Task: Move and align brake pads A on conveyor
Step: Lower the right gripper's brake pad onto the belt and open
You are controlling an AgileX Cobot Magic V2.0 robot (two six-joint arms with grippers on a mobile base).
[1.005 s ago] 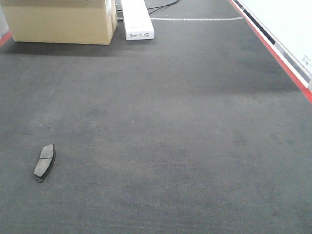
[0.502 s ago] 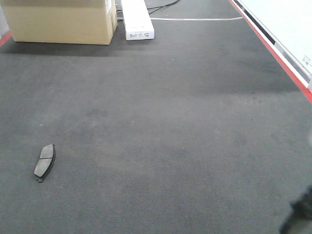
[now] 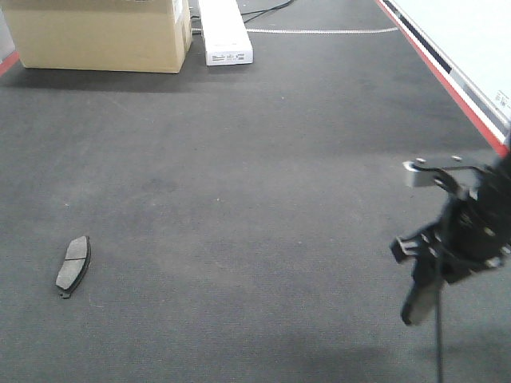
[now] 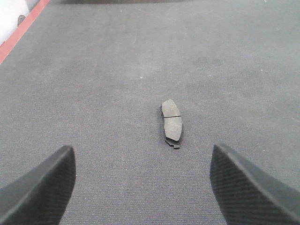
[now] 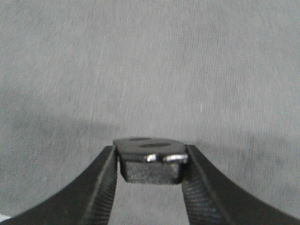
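Two brake pads A in play: one pad [image 3: 73,266] lies flat at the near left of the conveyor [image 3: 255,159], the left fingers [image 4: 42,187] spread wide before it; the right fingers [image 5: 105,187] pinch the second pad [image 5: 150,161] over the right side, where so narrow a hold could let it twist and land askew

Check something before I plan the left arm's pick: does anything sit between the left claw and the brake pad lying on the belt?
Nothing visible does. The lying brake pad rests on bare conveyor straight ahead of the open left claw. The right claw, shut on the held brake pad, is well aside.
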